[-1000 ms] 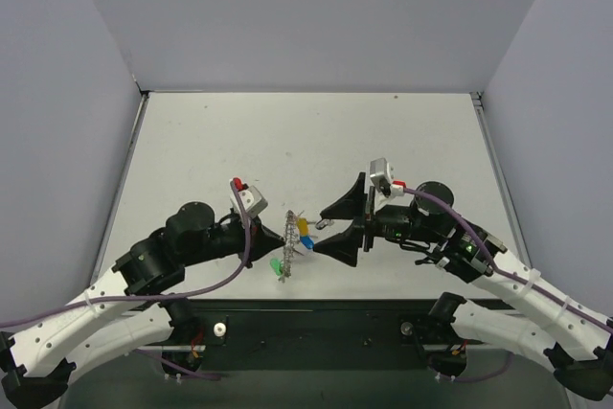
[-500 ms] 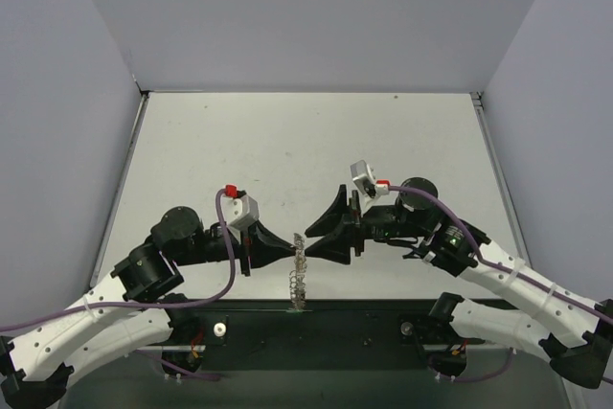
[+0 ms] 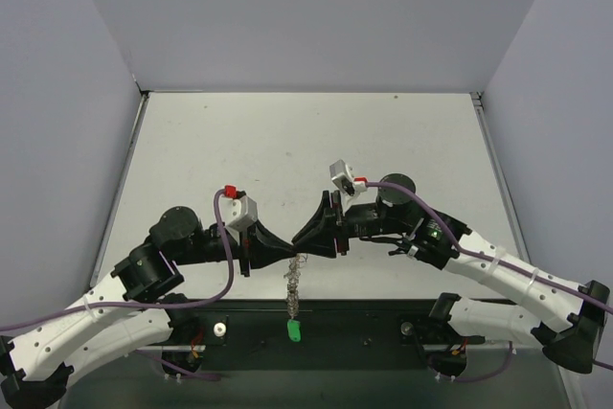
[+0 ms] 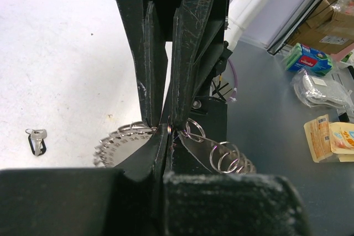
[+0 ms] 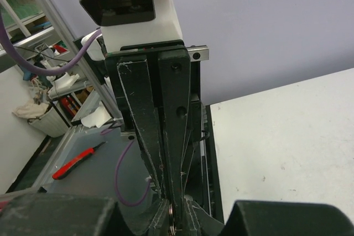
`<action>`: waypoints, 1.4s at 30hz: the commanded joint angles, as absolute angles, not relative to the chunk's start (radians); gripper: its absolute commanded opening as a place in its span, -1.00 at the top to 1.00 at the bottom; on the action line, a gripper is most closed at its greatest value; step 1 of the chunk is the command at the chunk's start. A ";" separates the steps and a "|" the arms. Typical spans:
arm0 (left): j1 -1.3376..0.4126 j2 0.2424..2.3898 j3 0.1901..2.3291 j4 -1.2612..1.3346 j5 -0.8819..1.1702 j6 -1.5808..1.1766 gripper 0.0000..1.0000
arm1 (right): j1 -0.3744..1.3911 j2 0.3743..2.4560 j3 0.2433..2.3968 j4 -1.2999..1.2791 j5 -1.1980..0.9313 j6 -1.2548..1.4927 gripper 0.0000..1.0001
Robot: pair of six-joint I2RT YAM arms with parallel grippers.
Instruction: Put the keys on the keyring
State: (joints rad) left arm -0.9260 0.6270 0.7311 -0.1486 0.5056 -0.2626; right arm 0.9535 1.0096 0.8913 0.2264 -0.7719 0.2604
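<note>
Keyring (image 3: 293, 283) dangling edge-on; green key (image 3: 294, 331) below

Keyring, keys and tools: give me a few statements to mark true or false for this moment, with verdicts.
1. The left tool is shut on the keyring. True.
2. The keyring lies flat on the table. False: it hangs edge-on below the tool tips, held up off the surface.
3. A green key shows just below the keyring in the top view. True.
4. The two tools are far apart, at opposite sides of the table. False: the right tool meets the left tool tip to tip at the ring.
5. No key is left on the table. False: a small key lies there in the left wrist view.
</note>
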 commanded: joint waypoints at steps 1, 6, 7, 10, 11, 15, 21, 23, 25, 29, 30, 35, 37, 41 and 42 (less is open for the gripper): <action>-0.934 0.607 0.790 -0.052 0.500 -0.272 1.00 | 0.969 1.014 0.936 0.284 -0.784 0.238 0.70; -0.933 0.601 0.799 -0.069 0.463 -0.273 1.00 | 0.974 1.008 0.933 0.281 -0.801 0.239 0.99; -0.933 0.600 0.801 -0.072 0.456 -0.275 1.00 | 0.974 1.005 0.933 0.281 -0.808 0.239 1.00; -0.934 0.595 0.804 -0.075 0.433 -0.276 1.00 | 0.976 1.003 0.934 0.281 -0.819 0.242 1.00; -0.933 0.595 0.802 -0.075 0.430 -0.276 1.00 | 0.977 1.003 0.934 0.281 -0.819 0.242 1.00; -0.933 0.594 0.807 -0.095 0.408 -0.272 1.00 | 0.980 0.999 0.936 0.276 -0.821 0.245 1.00; -0.934 0.600 0.818 -0.161 0.333 -0.265 1.00 | 0.989 0.966 0.928 0.273 -0.779 0.245 1.00; -0.934 0.600 0.818 -0.176 0.325 -0.262 0.90 | 0.988 0.960 0.930 0.270 -0.776 0.245 1.00; -0.934 0.601 0.818 -0.182 0.318 -0.262 0.63 | 0.991 0.953 0.930 0.270 -0.773 0.245 1.00; -0.933 0.604 0.816 -0.202 0.296 -0.258 0.26 | 0.994 0.946 0.930 0.272 -0.769 0.245 1.00; -0.933 0.606 0.813 -0.206 0.292 -0.255 0.21 | 0.996 0.946 0.931 0.272 -0.769 0.245 1.00; -0.933 0.615 0.805 -0.184 0.317 -0.253 0.57 | 0.997 0.948 0.930 0.272 -0.762 0.245 1.00; -0.933 0.623 0.802 -0.176 0.333 -0.252 0.77 | 0.997 0.950 0.928 0.272 -0.761 0.242 1.00; -0.933 0.629 0.796 -0.143 0.374 -0.252 0.55 | 0.997 0.951 0.927 0.270 -0.753 0.241 1.00; -0.933 0.627 0.796 -0.141 0.377 -0.250 0.43 | 0.997 0.951 0.927 0.270 -0.752 0.241 1.00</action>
